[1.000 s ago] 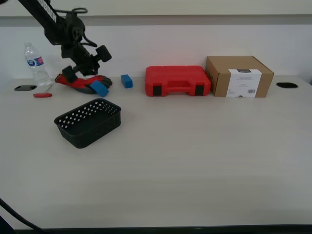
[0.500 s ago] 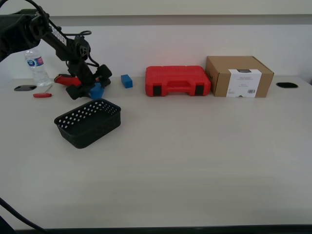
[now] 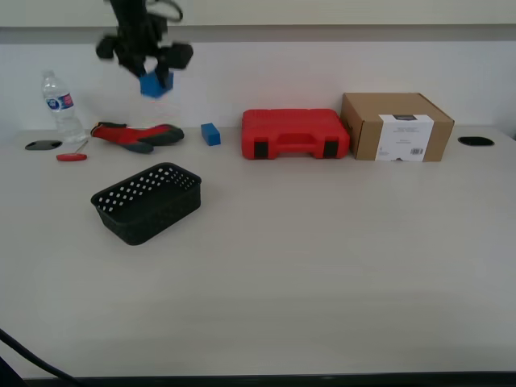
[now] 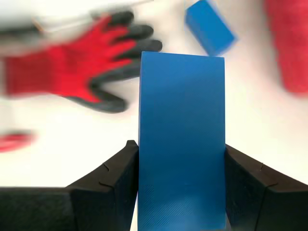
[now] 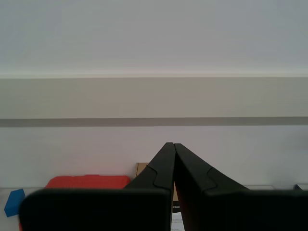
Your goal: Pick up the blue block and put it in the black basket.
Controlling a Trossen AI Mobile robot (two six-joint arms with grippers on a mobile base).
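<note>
Blue block (image 4: 182, 144) clamped between the jaws of my first gripper (image 3: 146, 56), upper left of the exterior view. High above the black basket (image 3: 147, 202). My second gripper (image 5: 173, 166) closed on nothing.

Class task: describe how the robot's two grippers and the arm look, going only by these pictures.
My first gripper has matte black, angular, wedge-shaped fingers. My second gripper has the same black fingers, tapering to points. In the exterior view the arm is black too, with a thin looping cable.

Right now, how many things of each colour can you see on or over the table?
Blue: 2, the long blue block and the small blue cube.
Red: 3, the red plastic case, the red-and-black glove, the small red tool.
Black: 1, the perforated black basket.
Brown: 1, the cardboard box.
Clear: 1, the plastic bottle.
Total: 8
</note>
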